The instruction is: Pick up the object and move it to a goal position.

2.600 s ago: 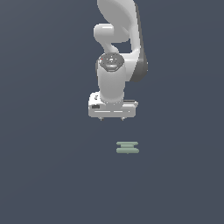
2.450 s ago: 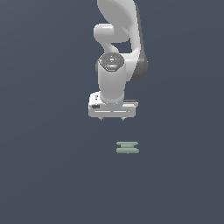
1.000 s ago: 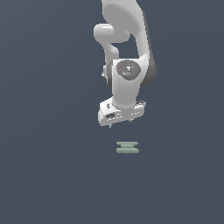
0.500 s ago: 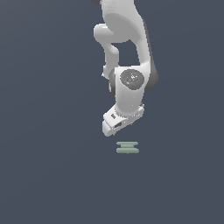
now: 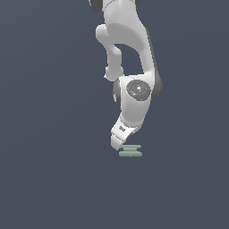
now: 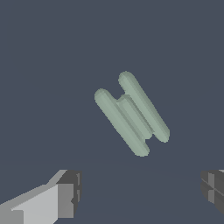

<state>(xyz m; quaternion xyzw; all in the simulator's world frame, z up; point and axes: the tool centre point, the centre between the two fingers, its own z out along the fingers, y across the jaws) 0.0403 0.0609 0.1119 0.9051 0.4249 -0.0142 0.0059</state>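
Wrist view: gripper jaws spread wide, empty; object ahead of fingertips, untouched, long axis diagonal to jaw line.

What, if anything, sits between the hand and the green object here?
Nothing visible. In the wrist view the sage-green object lies alone on bare dark floor, ahead of the open fingers. The exterior view shows the hand just above it, apart. No goal marker shows.

Jaws perhaps hidden behind the gripper
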